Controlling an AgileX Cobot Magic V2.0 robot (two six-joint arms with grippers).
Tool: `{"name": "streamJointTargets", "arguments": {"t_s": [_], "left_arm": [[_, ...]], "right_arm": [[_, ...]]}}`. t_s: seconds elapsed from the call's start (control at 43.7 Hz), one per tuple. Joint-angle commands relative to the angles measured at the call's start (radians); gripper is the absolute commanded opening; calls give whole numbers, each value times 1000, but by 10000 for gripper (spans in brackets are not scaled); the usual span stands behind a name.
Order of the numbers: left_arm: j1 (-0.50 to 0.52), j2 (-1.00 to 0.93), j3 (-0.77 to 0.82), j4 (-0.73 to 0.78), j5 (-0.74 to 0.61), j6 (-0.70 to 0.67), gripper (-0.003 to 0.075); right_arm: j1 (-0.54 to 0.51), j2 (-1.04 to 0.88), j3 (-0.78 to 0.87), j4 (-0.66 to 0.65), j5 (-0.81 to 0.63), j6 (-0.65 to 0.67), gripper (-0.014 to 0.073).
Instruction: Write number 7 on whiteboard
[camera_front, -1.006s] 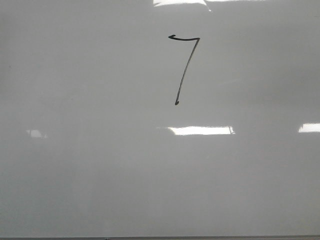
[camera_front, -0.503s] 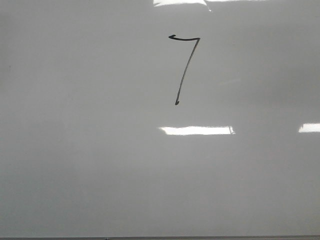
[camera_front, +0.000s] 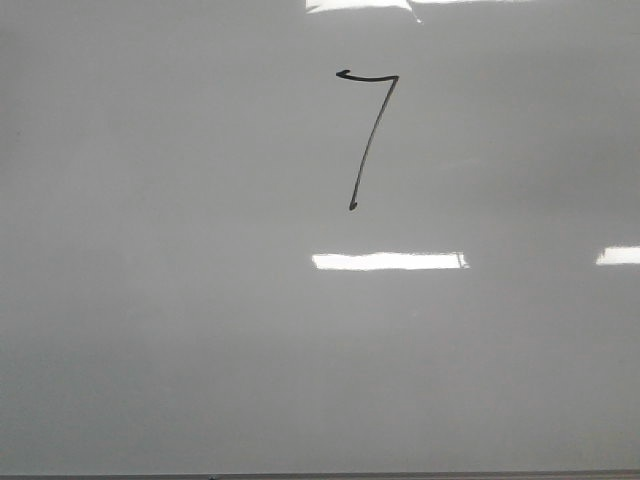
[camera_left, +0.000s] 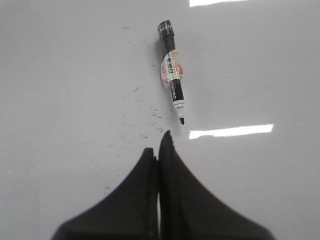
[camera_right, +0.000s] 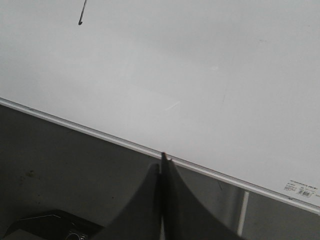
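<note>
Glossy whiteboard (camera_front: 150, 330) fills our front view, with the number 7 (camera_front: 366, 135) drawn up top, a bit right of center. Our left gripper (camera_left: 159, 150) is pinched closed and empty, a marker (camera_left: 171, 70) lying just beyond it. Right gripper (camera_right: 161, 167) closed too, holding nothing, over the board's edge.

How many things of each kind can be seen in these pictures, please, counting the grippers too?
Whiteboard: 1
Number 7 drawn on it: 1
Marker lying uncapped on the board: 1
Grippers, both shut and empty: 2, left gripper and right gripper
Total: 5
</note>
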Motion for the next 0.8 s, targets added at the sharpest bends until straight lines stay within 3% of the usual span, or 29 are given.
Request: {"name": "streamJointTargets", "arguments": {"t_s": [0.0,0.206,0.457,0.777], "left_arm": [[-13,-15,5,-8,-91,-9,-20],[-13,-15,5,-8,-91,-49,-20],[-13,-15,5,-8,-191,-63,-20],[-11,-15,5,-8,-191,-63,-20]], "right_arm": [[-6,2,-19,-10,-66,-5,-69],[-6,2,-19,-10,-66,-5,-69],[-6,2,-19,-10,-66,-5,-69],[-6,2,-19,-10,-66,-5,-69]]}}
